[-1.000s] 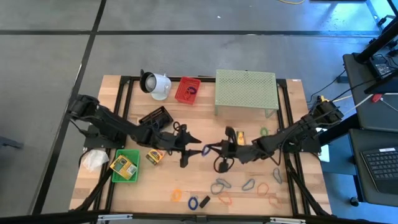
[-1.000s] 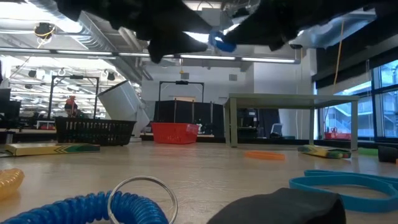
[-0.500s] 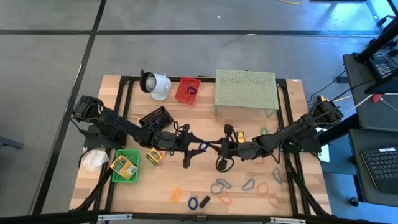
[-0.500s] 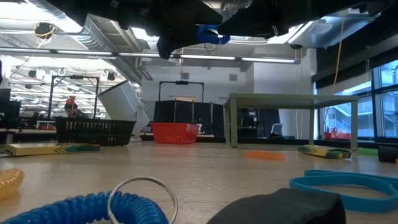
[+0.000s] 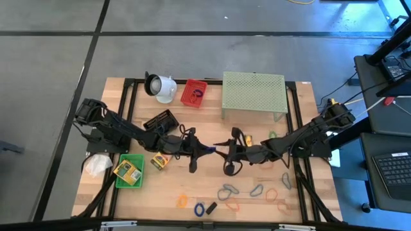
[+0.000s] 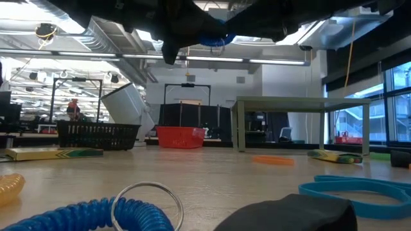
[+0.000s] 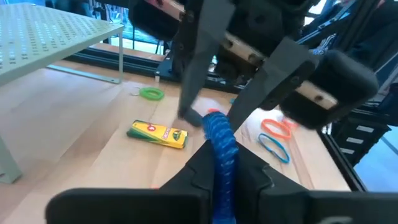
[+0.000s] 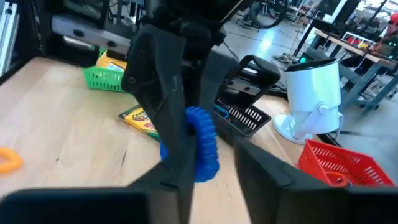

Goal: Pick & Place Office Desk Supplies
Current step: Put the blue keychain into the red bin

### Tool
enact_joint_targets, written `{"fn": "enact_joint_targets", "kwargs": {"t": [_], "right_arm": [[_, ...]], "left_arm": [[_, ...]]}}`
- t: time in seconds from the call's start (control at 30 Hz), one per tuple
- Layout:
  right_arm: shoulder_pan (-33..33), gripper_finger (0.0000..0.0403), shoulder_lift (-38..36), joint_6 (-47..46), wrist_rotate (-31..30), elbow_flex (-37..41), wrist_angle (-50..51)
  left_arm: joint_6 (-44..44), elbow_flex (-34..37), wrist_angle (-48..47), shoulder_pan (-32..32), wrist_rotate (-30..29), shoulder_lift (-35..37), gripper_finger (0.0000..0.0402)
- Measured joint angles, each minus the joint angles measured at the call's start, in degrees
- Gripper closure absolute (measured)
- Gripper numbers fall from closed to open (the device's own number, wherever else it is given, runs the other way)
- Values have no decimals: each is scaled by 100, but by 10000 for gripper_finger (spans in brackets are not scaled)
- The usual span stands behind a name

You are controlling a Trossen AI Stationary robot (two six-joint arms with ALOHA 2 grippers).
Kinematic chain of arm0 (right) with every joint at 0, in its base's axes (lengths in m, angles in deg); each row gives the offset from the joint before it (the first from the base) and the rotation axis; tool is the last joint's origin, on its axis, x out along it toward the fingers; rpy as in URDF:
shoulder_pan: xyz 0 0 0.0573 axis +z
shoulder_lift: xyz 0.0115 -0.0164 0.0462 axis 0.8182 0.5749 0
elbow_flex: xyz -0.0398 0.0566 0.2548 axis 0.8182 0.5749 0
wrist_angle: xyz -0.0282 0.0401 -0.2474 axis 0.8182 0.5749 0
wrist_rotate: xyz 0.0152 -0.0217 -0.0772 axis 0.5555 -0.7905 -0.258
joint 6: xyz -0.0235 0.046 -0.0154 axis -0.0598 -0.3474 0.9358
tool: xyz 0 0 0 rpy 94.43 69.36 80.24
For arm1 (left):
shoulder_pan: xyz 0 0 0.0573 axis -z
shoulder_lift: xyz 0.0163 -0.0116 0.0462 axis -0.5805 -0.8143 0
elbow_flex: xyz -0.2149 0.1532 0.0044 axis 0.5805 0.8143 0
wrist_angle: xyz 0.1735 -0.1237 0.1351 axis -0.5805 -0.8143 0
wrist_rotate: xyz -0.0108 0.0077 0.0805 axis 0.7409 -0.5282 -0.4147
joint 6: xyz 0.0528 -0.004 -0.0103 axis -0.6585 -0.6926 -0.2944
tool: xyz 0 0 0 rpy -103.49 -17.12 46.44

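A blue coiled loop (image 7: 219, 144) hangs in the air over the table's middle, between my two grippers, which meet tip to tip. My left gripper (image 5: 203, 149) comes from the table's left and is shut on it. My right gripper (image 5: 222, 152) comes from the right and is open. Its two fingers (image 7: 194, 68) stand on either side of the loop's far end; whether one of them touches it, I cannot tell. In the low view the loop (image 6: 213, 38) shows high above the tabletop. My left gripper pinches the blue coiled loop between its two fingers at the loop's end nearest to it (image 7: 221, 171). The fingers reach in about level from the table's left. The loop is lifted clear of the table and sticks out ahead of the fingertips toward my right gripper.
At the back stand a white cup-shaped object (image 5: 160, 86), a red basket (image 5: 194, 93) and a green mesh stand (image 5: 253, 93). A black basket (image 5: 160, 120), a green tray (image 5: 128, 170) and crayon boxes (image 5: 160, 160) lie left. Loops and clips (image 5: 244, 191) lie along the near edge.
My left gripper has stayed close to my right gripper and has shut on the blue coiled loop, which my right gripper carried a second ago. The loop has stayed in the air over the table's middle.
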Motion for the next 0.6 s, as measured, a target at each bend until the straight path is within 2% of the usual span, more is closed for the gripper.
{"fn": "enact_joint_targets", "kwargs": {"t": [0.13, 0.27, 0.47, 0.6], "right_arm": [[34, 225, -370, -44, -29, -2, 315], [75, 181, -914, -346, -33, -4, 935], [65, 159, -1428, -1569, 39, -4, 2058], [61, 158, -1425, -2116, 11, -4, 2298]], "left_arm": [[-2, 0, -207, -291, -53, 0, 380], [-2, 0, -734, -796, -51, 2, 382], [-295, 0, -1382, -1921, -390, 2, 380], [-348, 0, -1668, -2774, -556, 1, 380]]}}
